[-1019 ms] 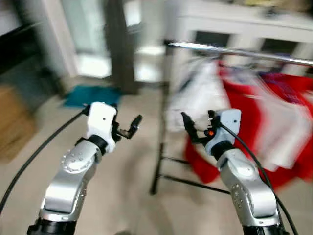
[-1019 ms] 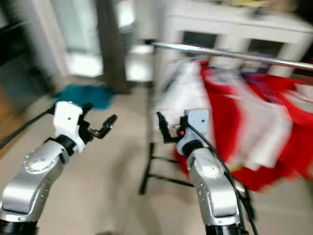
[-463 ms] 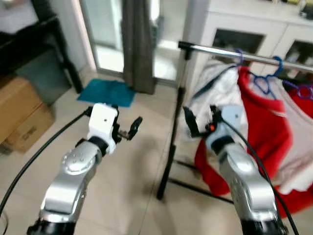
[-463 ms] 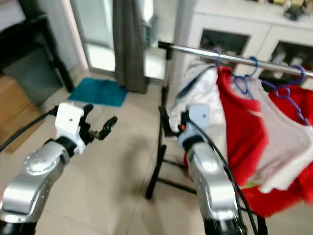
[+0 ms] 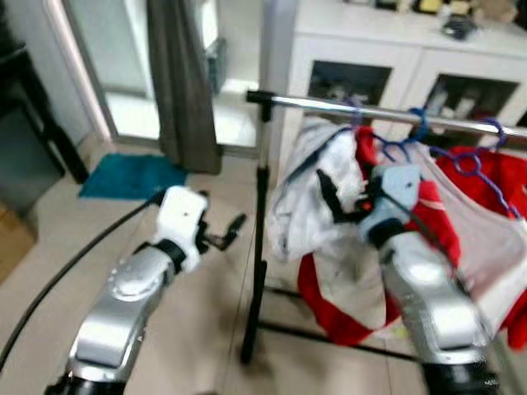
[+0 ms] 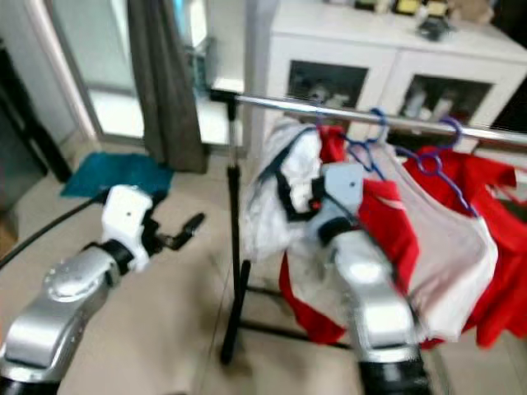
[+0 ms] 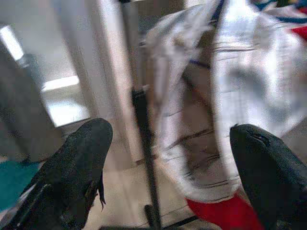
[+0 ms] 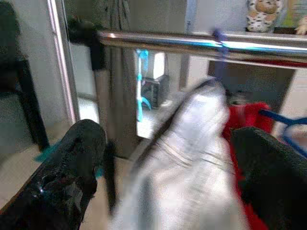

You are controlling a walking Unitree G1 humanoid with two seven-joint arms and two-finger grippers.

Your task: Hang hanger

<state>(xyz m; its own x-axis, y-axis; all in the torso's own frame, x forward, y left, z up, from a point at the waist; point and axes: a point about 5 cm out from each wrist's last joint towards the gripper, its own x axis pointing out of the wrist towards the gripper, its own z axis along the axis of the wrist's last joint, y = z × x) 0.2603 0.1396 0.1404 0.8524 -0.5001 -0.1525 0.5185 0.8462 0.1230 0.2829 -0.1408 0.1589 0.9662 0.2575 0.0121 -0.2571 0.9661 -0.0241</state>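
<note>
- Pale tiled floor (image 5: 198,329), with a teal mat (image 5: 132,177) lying near a dark curtain (image 5: 181,82) and a bright glass door behind.
- White cabinet (image 6: 395,66) with glass-fronted doors against the back wall, small items on top too blurred to tell.
- Clothes rail (image 5: 346,109) of shiny metal running across in front of the cabinet, held up by a black upright post (image 5: 257,239) on a black foot.
- Blue hangers (image 5: 461,152) hooked over the rail, carrying a white shirt (image 5: 309,206) nearest the post, then red garments (image 6: 383,230) and another pale one further along.
- Left gripper (image 5: 230,233) raised beside the post, short of the clothes; fingers spread apart, nothing between them, seen in the left wrist view as two dark pads (image 7: 79,167) framing the post and white shirt.
- Right gripper (image 5: 346,202) lifted in front of the white shirt, just under the rail; fingers (image 8: 72,167) parted and empty, rail and shirt visible between them.
</note>
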